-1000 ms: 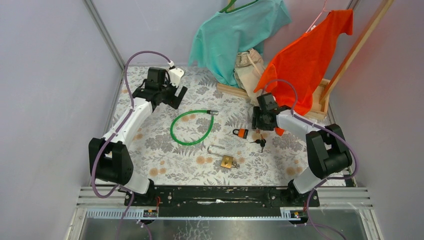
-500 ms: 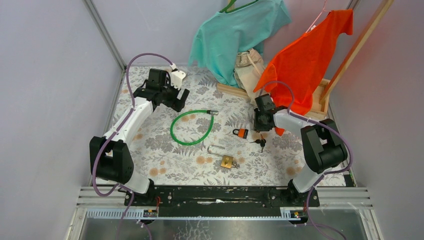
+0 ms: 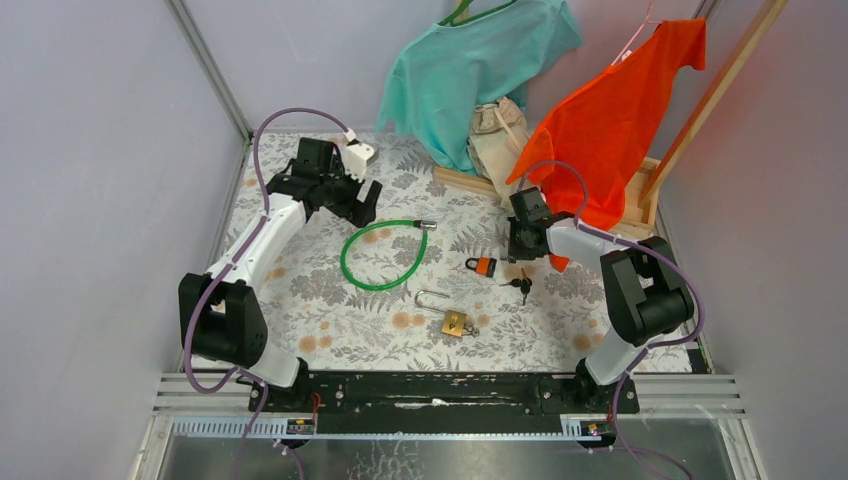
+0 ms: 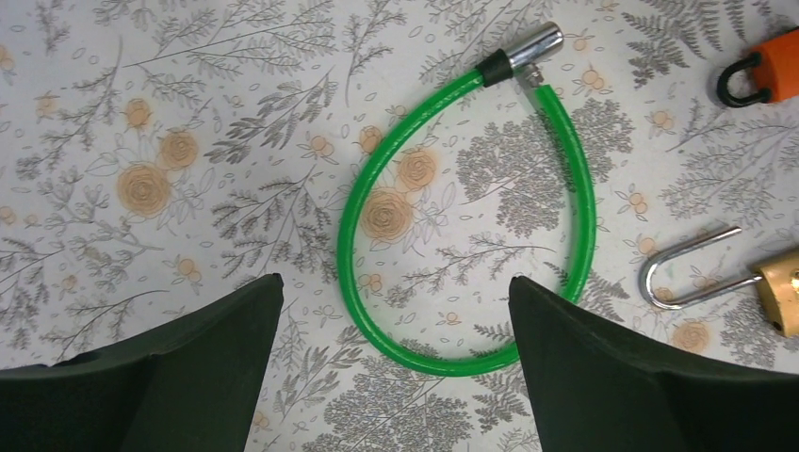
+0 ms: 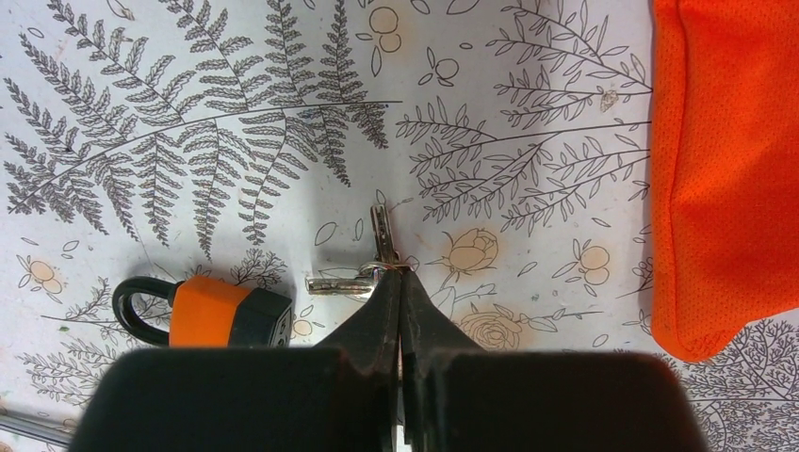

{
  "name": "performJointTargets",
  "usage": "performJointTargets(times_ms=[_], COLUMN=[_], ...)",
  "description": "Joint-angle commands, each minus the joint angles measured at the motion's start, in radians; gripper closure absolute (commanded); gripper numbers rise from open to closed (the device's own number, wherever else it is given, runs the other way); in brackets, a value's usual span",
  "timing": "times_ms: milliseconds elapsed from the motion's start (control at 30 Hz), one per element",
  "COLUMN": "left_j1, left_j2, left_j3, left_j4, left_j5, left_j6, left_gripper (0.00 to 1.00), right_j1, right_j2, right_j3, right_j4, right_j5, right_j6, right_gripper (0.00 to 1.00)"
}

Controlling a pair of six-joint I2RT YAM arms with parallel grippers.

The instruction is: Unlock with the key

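Evidently the right gripper was pinched shut on the key at its head. The key sat just right of the orange padlock, its long axis running near-to-far with the blade tip pointing far. The left gripper stood spread wide above the green cable lock, grasping nothing.

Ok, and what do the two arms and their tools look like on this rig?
Both arms share one build: white link shells, as on the left arm and right arm, between chunky black joint housings. A lilac cable runs along each. The left tool has broad matte black fingers; the right tool is the same black. No markings visible.
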Motion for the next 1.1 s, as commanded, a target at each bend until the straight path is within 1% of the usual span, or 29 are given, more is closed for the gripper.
performJointTargets(times_ms=[0,133,333,400,467,500,533,567,633,800,1067], left_j1=[-0.028,-0.08,-0.156,-0.184,-0.203,-0.207,-0.207,-0.208,-0.208,-0.208,-0.208], left_j2=[-0.003,0.0,0.009,0.021,0.034,0.038,0.042,0.044,0.044,0.027,0.011], left_j3=[0.013,-0.001,0.001,0.011,0.023,0.029,0.033,0.036,0.04,0.033,0.031], left_j4=[-0.029,-0.047,-0.064,-0.075,-0.083,-0.084,-0.084,-0.084,-0.084,-0.093,-0.101], left_j5=[0.089,0.114,0.195,0.207,0.202,0.2,0.199,0.199,0.196,0.176,0.14], left_j6=[-0.025,-0.024,-0.05,-0.057,-0.056,-0.057,-0.059,-0.061,-0.063,-0.052,-0.026], left_gripper=[0.03,0.03,0.03,0.04,0.04,0.04,0.04,0.04,0.05,0.04,0.05], right_j1=[0.001,0.002,0.009,0.017,0.018,0.017,0.017,0.017,0.017,0.016,0.016], right_j2=[-0.058,-0.132,-0.245,-0.268,-0.264,-0.253,-0.239,-0.221,-0.18,-0.073,0.013], right_j3=[-0.009,-0.013,-0.009,-0.007,-0.002,-0.001,0.002,0.002,0.005,0.005,0.004], right_j4=[0.007,0.022,0.025,0.016,-0.009,-0.022,-0.037,-0.041,-0.044,-0.015,0.017], right_j5=[-0.022,-0.069,-0.158,-0.153,-0.105,-0.075,-0.047,-0.022,0.008,0.024,0.03], right_j6=[-0.002,0.006,0.032,0.035,0.031,0.029,0.03,0.03,0.025,0.008,-0.003], right_gripper=[1.0,1.0,1.0,1.0,0.99,0.87,0.71,0.63,0.52,0.41,0.45])
